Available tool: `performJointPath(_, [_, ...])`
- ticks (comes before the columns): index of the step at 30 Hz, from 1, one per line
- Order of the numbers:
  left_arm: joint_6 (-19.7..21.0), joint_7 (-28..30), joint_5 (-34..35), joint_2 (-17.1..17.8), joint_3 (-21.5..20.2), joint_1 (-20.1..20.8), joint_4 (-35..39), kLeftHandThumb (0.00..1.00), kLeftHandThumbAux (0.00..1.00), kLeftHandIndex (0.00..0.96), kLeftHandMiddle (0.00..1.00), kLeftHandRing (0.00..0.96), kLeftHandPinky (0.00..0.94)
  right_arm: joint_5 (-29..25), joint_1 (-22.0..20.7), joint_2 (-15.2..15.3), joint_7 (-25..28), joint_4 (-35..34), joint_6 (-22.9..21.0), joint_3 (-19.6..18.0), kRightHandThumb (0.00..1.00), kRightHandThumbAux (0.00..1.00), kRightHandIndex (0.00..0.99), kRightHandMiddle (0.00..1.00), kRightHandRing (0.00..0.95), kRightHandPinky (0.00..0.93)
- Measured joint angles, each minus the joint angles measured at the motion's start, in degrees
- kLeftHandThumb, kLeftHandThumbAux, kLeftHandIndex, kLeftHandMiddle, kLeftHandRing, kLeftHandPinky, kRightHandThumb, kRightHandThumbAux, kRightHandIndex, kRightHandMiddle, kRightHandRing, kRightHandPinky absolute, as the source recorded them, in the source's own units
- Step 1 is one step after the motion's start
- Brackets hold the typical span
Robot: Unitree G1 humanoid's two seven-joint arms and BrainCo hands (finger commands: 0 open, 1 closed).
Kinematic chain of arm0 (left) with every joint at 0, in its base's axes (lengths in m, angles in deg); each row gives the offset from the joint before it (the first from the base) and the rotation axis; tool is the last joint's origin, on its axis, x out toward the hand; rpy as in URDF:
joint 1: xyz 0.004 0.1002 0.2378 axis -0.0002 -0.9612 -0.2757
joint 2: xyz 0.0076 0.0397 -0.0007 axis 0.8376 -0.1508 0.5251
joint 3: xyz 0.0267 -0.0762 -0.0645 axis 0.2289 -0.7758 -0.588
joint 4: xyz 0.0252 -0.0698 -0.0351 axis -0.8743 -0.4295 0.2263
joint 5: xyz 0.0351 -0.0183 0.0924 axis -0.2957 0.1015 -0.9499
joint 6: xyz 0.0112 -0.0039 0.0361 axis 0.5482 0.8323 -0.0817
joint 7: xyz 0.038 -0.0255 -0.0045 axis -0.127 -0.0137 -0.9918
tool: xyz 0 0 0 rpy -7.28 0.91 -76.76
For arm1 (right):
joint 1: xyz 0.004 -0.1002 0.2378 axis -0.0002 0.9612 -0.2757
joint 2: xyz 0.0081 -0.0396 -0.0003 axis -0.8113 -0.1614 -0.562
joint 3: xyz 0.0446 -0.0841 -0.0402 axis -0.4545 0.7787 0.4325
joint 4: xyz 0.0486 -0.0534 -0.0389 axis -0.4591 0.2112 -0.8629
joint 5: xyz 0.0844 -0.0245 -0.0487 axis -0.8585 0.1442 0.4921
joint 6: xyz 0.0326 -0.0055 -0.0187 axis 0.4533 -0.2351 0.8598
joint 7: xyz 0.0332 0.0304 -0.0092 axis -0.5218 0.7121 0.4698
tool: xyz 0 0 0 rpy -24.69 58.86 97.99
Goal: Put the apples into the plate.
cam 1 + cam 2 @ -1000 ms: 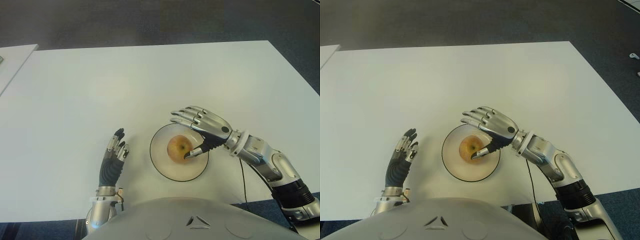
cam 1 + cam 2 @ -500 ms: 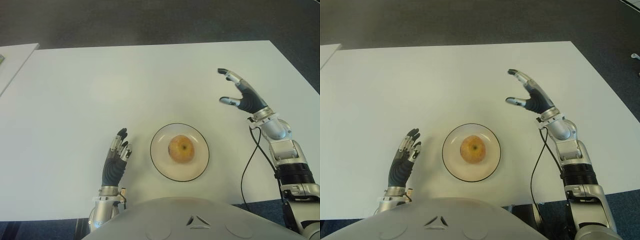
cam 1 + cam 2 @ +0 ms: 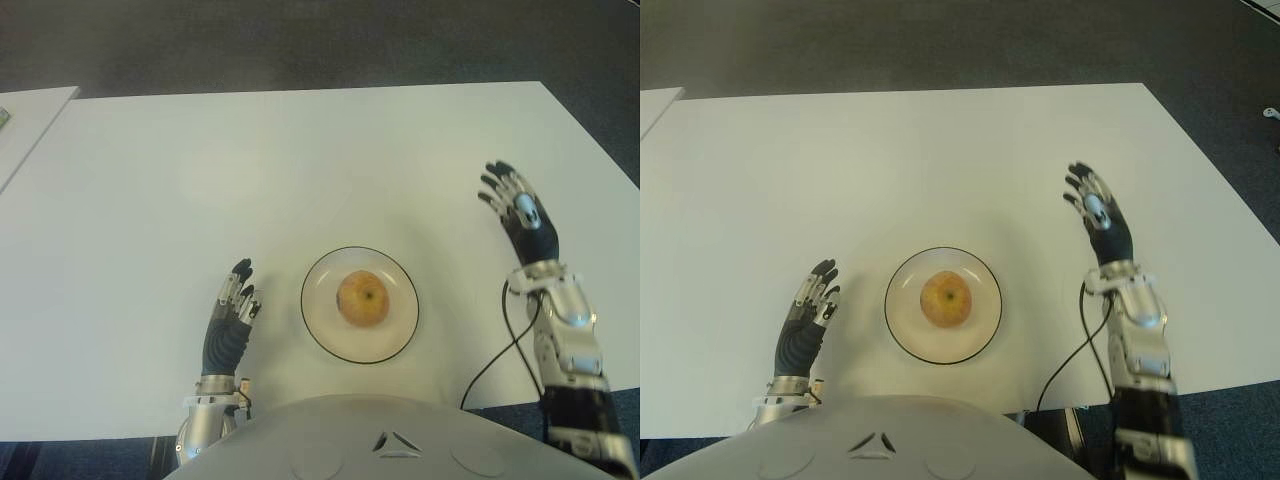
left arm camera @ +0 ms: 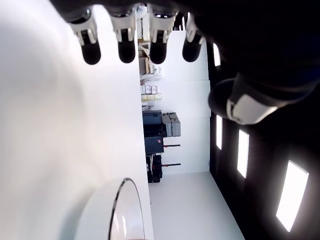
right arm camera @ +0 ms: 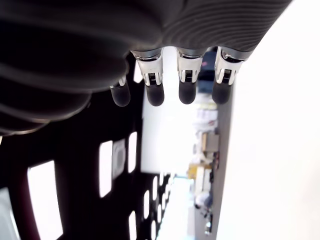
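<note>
Resting spot: the apple (image 3: 362, 298) sat at the centre of the plate (image 3: 322, 331), near the desk's (image 3: 300, 160) six o'clock edge.
Step advice: with no other apple visible, parking both hands clear seemed best.
Right hand (image 3: 520, 213): at the plate's three o'clock, fingers extended, empty.
Left hand (image 3: 230, 318): at nine o'clock, fingers straight, holding nothing.

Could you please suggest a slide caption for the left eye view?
Apple sits in the plate on the white table, flanked by the open left hand and right hand.
</note>
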Motion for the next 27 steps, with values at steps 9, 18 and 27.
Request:
performJointPath(9, [0.04, -0.65, -0.68, 0.21, -0.41, 0.2, 0.03, 0.034, 0.43, 0.0, 0.0, 0.0, 0.0, -1.32, 5.54, -8.77, 0.78, 0.69, 0.63, -0.25, 0.0, 0.315, 0.029, 0.0, 0.0, 0.0])
performJointPath(18, [0.06, -1.02, -1.31, 0.23, -1.25, 0.93, -0.17, 0.018, 0.448, 0.0, 0.0, 0.0, 0.0, 2.32, 4.94, -10.19, 2.4, 0.84, 5.25, 0.17, 0.002, 0.33, 0.036, 0.0, 0.0, 0.0])
performJointPath(27, [0.08, -1.07, -1.64, 0.21, -1.25, 1.53, -0.22, 0.016, 0.465, 0.006, 0.0, 0.0, 0.0, 11.27, 10.58, -13.97, -0.41, -1.02, 7.45, 4.85, 0.015, 0.337, 0.031, 0.004, 0.0, 0.0])
